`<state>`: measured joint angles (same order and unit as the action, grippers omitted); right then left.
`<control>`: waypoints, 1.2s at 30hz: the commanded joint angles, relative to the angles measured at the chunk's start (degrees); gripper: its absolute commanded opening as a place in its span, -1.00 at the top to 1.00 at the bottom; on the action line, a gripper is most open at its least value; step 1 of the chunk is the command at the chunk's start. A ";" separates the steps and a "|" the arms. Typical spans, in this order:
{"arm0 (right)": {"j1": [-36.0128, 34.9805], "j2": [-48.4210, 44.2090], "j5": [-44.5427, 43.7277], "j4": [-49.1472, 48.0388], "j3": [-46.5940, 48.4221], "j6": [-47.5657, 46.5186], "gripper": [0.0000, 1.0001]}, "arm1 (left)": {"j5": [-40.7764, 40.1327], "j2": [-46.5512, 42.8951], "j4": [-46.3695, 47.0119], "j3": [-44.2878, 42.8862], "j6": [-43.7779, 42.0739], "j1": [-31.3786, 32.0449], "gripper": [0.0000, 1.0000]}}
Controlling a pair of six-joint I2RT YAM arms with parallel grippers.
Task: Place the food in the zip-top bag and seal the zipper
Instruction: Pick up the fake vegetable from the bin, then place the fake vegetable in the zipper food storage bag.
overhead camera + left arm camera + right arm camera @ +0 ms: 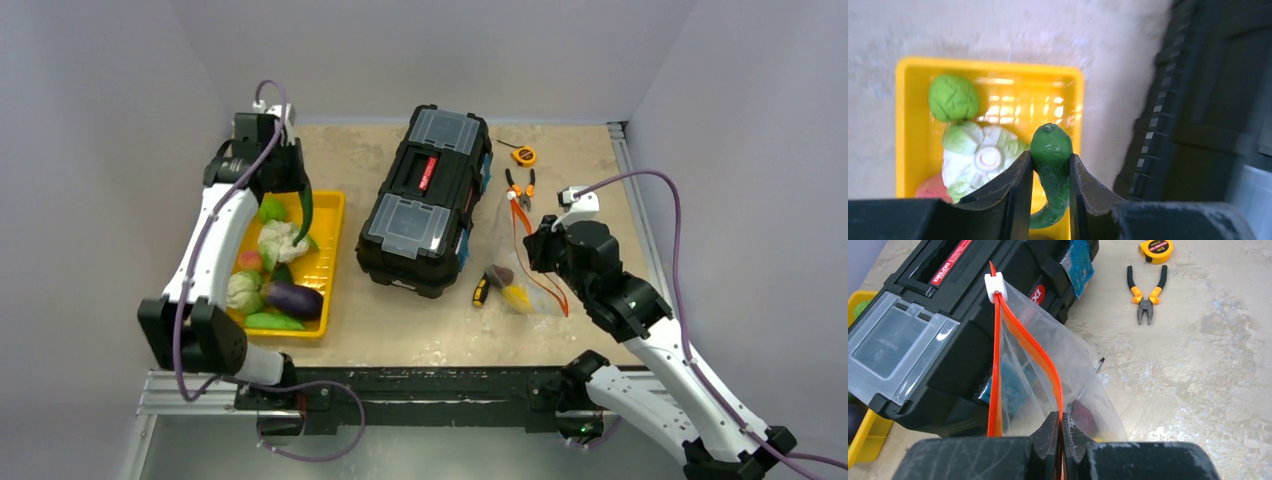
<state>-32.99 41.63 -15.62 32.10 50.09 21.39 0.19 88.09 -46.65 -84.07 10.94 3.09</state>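
My left gripper (301,205) is shut on a dark green curved pepper (1050,142) and holds it above the far right part of the yellow tray (326,258); its fingertips (1024,165) press both sides of the pepper. The tray holds a white cauliflower (280,240), a cabbage (244,290), a purple eggplant (292,298) and green pieces. My right gripper (1061,422) is shut on the red-orange zipper (1038,350) and holds the clear zip-top bag (505,245) up with its mouth open. A purple piece (499,274) and a yellow piece (517,296) lie inside.
A black toolbox (425,200) stands between the tray and the bag. A black-and-yellow screwdriver (481,291) lies by the bag. Orange-handled pliers (1145,295) and a yellow tape measure (1155,250) lie at the back right.
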 commanded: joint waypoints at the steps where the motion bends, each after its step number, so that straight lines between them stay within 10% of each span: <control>1: -0.15 0.50 -0.83 -1.60 -0.47 -0.38 1.00 | 9.25 -12.05 11.53 4.69 0.91 0.37 1.00; 11: -0.18 0.96 -0.61 -1.80 -0.51 -0.36 1.00 | 48.62 -30.90 40.11 17.02 3.98 15.27 1.00; 20: -0.16 0.06 0.33 -2.04 -0.67 -0.60 1.00 | 32.48 -38.31 100.08 45.48 6.98 43.10 1.00; 26: -0.22 -0.65 0.81 -2.43 -0.82 -0.74 1.00 | 29.98 -24.61 109.36 40.31 -2.74 55.52 1.00; 36: -0.16 -1.86 1.54 -2.83 -1.03 -0.81 1.00 | 27.24 -16.11 106.27 30.26 -6.90 57.55 1.00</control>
<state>-32.99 40.07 -15.09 31.57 49.34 21.37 29.34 71.50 55.70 -48.97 7.68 60.45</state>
